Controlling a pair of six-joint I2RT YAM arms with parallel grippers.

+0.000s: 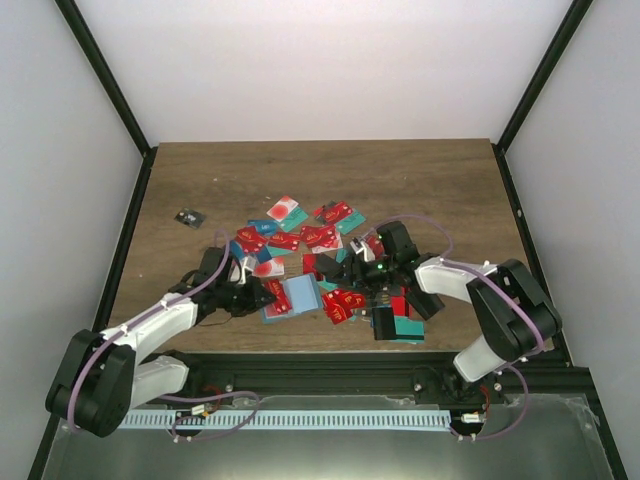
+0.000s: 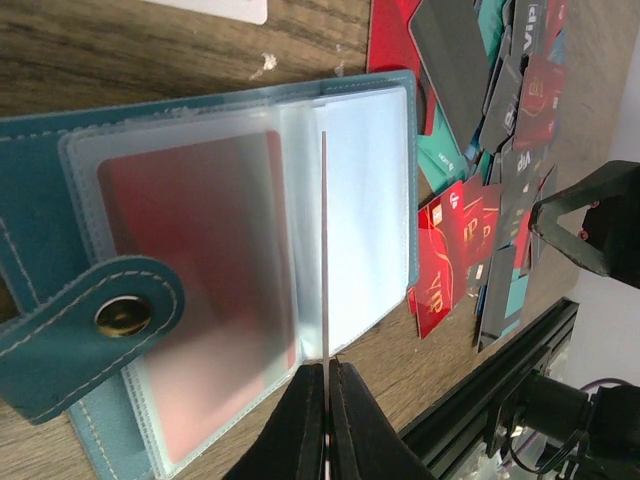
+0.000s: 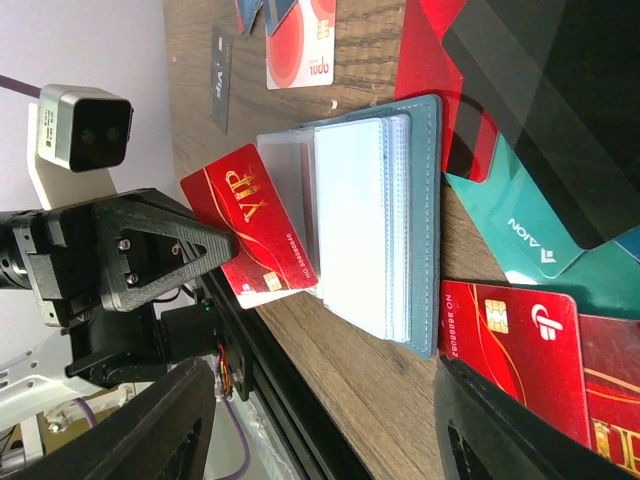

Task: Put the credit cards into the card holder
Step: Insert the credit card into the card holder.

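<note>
Red VIP card (image 3: pixel 255 225) is clamped by left end effector (image 2: pixel 327 372) over open card holder (image 2: pixel 40 200), near table (image 1: pixel 400 170) front edge; right end effector (image 3: pixel 330 420) is held apart.

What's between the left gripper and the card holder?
A red VIP card, pinched by the left gripper and reaching over the open card holder; the right wrist view shows it best.

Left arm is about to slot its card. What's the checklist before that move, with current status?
1. Left gripper shut on red card: ok.
2. Holder lies open: ok.
3. Empty sleeves showing: ok.
4. Card edge lined up with a sleeve mouth: cannot tell.
5. Right gripper open, clear of holder: ok.
</note>
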